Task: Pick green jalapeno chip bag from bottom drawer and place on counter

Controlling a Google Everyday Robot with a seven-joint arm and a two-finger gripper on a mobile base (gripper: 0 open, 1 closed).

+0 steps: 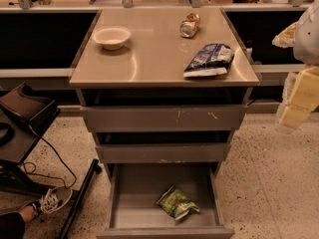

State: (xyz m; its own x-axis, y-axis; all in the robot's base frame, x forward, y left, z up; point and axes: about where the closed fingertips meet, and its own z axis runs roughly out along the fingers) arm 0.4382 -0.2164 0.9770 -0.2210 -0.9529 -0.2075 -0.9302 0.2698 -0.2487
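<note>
Camera view: my hand [297, 105] hanging at right edge beside bench [149, 59], can't tell its grip; green jalapeno chip bag [177, 202] lying in open bottom drawer [124, 195].

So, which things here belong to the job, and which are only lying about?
Job: green jalapeno chip bag in the open bottom drawer; counter; gripper at the right edge.
Lying about: blue-and-white chip bag, can, white bowl, all on the counter.

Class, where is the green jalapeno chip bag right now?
In the camera view, the green jalapeno chip bag lies in the open bottom drawer, right of centre near its front; the gripper hangs at the far right, beside the counter.
</note>
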